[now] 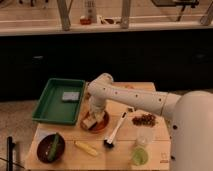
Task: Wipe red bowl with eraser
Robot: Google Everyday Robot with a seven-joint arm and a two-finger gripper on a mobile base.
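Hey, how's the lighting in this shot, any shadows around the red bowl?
Camera view: warm, fairly dim light on the table; the cabinet front behind is nearly black. The red bowl looks dimmer beneath the arm, where the gripper sits low over the eraser. No glare visible.
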